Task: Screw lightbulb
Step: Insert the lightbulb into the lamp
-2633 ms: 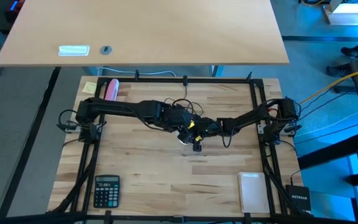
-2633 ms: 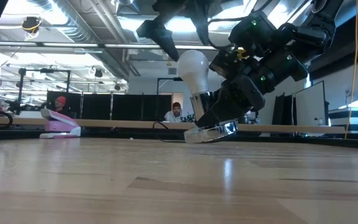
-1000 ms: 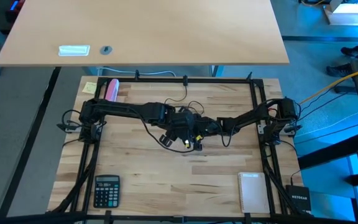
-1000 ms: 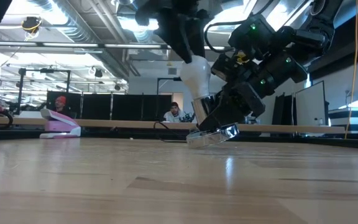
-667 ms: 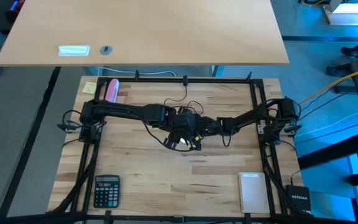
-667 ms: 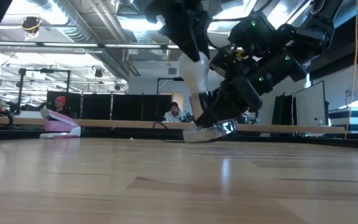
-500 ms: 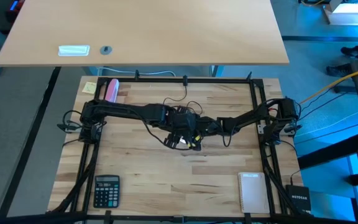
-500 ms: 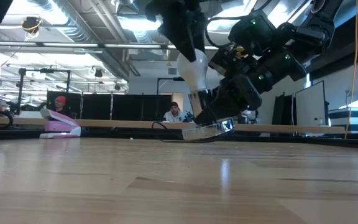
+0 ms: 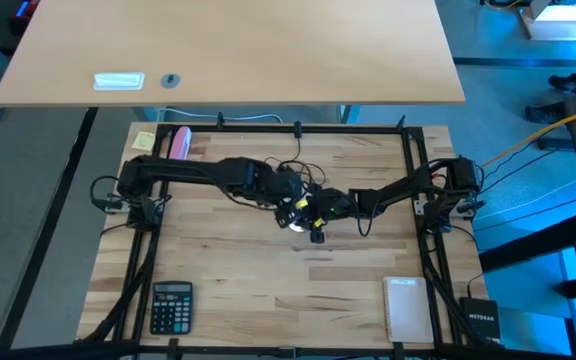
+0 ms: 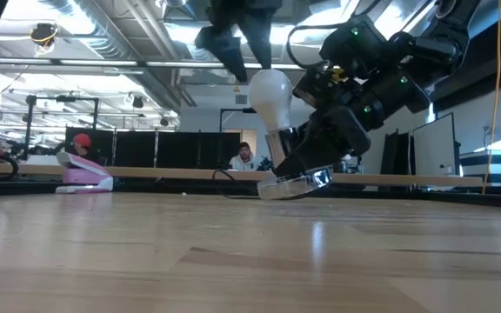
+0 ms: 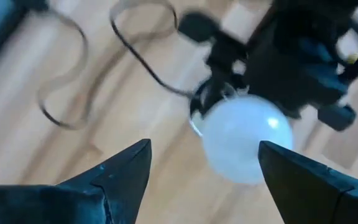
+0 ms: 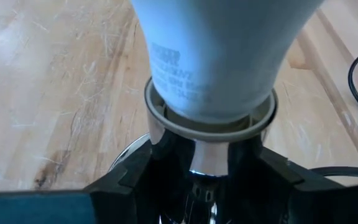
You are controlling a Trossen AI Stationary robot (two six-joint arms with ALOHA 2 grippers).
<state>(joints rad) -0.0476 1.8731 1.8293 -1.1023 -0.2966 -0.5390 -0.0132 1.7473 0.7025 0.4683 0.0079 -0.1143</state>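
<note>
The white lightbulb [image 10: 270, 94] stands tilted with its narrow neck [image 12: 211, 93] in the round silver socket [image 10: 296, 183] near the table's middle. It also shows in the high view [image 9: 296, 222]. My left gripper [image 10: 235, 43] is open just above the bulb and touches nothing. In the left wrist view its fingers [image 11: 124, 167] stand on either side of the bulb [image 11: 244, 143]. My right gripper [image 9: 318, 214] is shut on the socket from the table's right side. My right gripper pinches the silver socket's body [image 12: 201, 158] between its two fingers [image 12: 126, 177], below the rim that takes the bulb's neck. The fingers slant down from the table's right side. The socket is tilted, its lower edge [image 10: 272, 191] on or just above the table.
The socket's black cord [image 9: 298, 165] loops toward the far edge. A pink-and-white object [image 9: 178, 143] lies at the far left, a calculator [image 9: 172, 305] near left and a white box [image 9: 408, 308] near right. People sit beyond the table [image 10: 247, 156].
My left gripper was closed around the bulb's round top a second ago and turned with it. It has since let go, risen clear above the bulb and swung its wrist back. The bulb stays in the socket, which my right gripper keeps holding.
</note>
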